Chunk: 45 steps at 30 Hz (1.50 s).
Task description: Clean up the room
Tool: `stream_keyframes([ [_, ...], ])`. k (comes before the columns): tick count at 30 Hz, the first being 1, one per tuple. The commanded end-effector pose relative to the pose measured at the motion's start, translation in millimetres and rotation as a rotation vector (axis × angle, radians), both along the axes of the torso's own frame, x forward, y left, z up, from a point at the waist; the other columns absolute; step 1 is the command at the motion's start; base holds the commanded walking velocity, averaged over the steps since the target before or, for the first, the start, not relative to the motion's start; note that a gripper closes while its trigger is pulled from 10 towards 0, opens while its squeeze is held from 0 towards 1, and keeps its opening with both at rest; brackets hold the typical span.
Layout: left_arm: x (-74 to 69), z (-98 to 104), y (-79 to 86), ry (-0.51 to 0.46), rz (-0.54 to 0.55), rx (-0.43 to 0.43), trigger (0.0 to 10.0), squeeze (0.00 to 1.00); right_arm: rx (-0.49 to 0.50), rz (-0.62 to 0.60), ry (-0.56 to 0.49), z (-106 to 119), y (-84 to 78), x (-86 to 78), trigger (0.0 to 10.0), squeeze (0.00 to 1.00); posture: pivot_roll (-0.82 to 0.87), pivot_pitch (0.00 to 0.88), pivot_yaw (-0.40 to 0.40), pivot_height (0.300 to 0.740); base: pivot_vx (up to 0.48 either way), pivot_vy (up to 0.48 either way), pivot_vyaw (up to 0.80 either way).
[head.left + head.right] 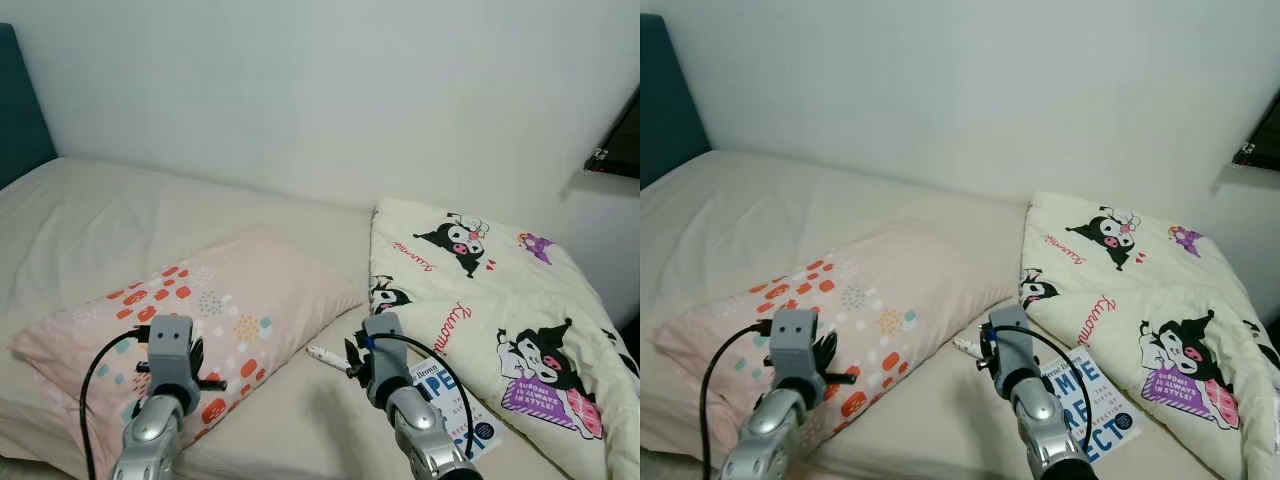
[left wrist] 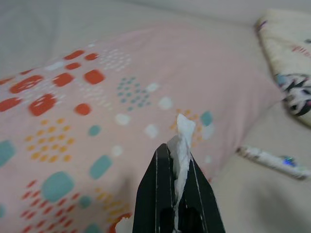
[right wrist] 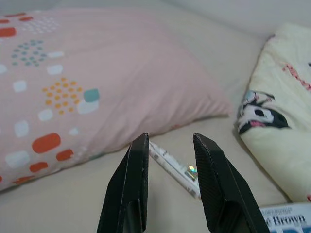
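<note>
Wrapper (image 3: pixel 174 167) on the bed (image 1: pixel 300 410), right hand (image 3: pixel 170 145) spread above it.
Lower straight over it (left hand (image 2: pixel 177 155) pinches a tissue (image 2: pixel 182 141)), then close.

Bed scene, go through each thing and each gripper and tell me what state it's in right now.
Left gripper: shut on a white tissue.
Right gripper: open, above the white tube.
White tube: lying flat beside the pillow.
Pillow: lying flat.
Cartoon quilt: folded.
Book: closed.
</note>
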<state>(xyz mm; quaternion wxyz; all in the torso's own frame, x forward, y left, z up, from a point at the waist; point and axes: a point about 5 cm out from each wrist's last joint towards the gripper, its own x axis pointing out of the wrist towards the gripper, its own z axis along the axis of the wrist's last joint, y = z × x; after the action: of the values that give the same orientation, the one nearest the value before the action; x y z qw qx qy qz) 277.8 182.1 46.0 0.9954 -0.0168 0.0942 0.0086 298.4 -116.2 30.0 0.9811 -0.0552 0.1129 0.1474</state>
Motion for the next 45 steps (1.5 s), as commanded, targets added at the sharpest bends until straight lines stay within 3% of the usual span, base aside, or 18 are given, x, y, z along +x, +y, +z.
stream_keyframes([
  [1,0.6,1.1,-5.4,0.001,-0.004,-0.015,10.0,0.0,-0.005,0.005,0.004,-0.4,-3.0,0.4,10.0,0.0,0.02,0.0,-0.14,0.74,0.0,0.0,0.0],
  [5,1.0,-0.8,-6.5,0.026,-0.009,0.004,10.0,0.0,-0.027,-0.001,-0.009,1.3,-4.0,1.8,10.0,0.0,0.02,0.0,-0.14,0.74,0.0,0.0,0.8],
  [12,-1.5,-4.3,-12.4,0.081,-0.06,-0.054,10.0,0.0,-0.006,-0.015,-0.009,1.9,-4.6,2.0,10.0,0.0,0.01,0.001,-0.136,0.74,0.0,0.0,0.77],
  [17,-2.1,-1.2,-13.6,0.046,-0.086,0.028,10.0,0.0,0.048,-0.059,0.002,0.9,-8.4,0.2,10.0,0.0,0.0,0.007,-0.129,0.74,0.0,0.0,0.0],
  [26,-3.1,-0.5,-12.0,0.055,-0.074,0.021,10.0,0.0,0.017,-0.027,-0.004,0.8,-5.1,-0.8,10.0,0.0,0.0,0.01,-0.125,0.74,0.0,0.0,0.0],
  [31,-4.2,1.4,-11.2,0.05,-0.069,0.0,10.0,0.0,0.019,-0.012,-0.002,0.9,-2.2,-1.4,10.0,0.0,0.0,0.011,-0.127,0.74,0.0,0.0,0.8],
  [35,-5.0,0.4,-9.6,0.059,-0.048,-0.016,10.0,0.0,0.07,-0.049,0.015,0.1,-3.6,-0.7,10.0,0.0,0.0,0.008,-0.125,0.74,0.0,0.0,0.4],
  [45,-2.8,2.8,-8.3,0.055,-0.05,-0.009,10.0,0.0,0.069,-0.033,0.028,-1.0,-2.6,-0.9,10.0,0.0,0.0,0.006,-0.123,0.74,0.0,0.0,0.0],
])
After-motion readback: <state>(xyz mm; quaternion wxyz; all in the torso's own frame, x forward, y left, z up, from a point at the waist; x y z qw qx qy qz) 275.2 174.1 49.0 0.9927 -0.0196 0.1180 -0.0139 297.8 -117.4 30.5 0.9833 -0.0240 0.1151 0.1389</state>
